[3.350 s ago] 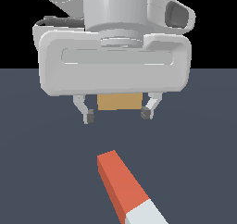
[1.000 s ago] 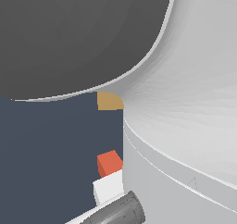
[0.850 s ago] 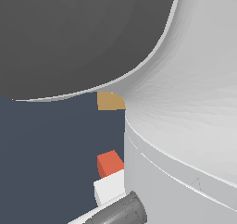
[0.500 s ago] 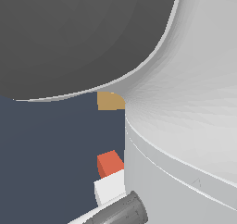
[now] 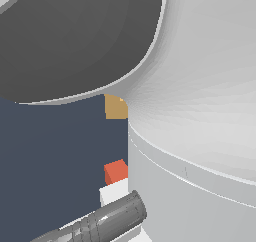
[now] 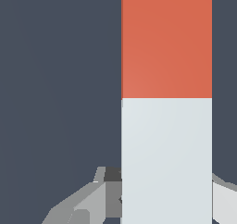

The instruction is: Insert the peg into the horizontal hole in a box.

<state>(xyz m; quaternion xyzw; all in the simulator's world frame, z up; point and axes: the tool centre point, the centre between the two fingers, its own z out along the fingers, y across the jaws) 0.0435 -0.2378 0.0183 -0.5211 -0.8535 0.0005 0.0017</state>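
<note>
Matt, smooth peg (image 6: 166, 102); tan box (image 5: 115, 107) seemingly matt; glossy arm shell (image 5: 200, 136).

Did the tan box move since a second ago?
No. In the exterior view the plain tan box sits in the same spot, tucked under the dark curved arm casing, just as it was a second ago.

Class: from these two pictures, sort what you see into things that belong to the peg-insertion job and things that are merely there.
Belongs to the job:
- the peg, red-orange and white
- the box, only a tan corner showing
- the gripper, fingers either side of the peg's white half

Merely there:
- the dark floor
- the arm's body, blocking most of the exterior view
</note>
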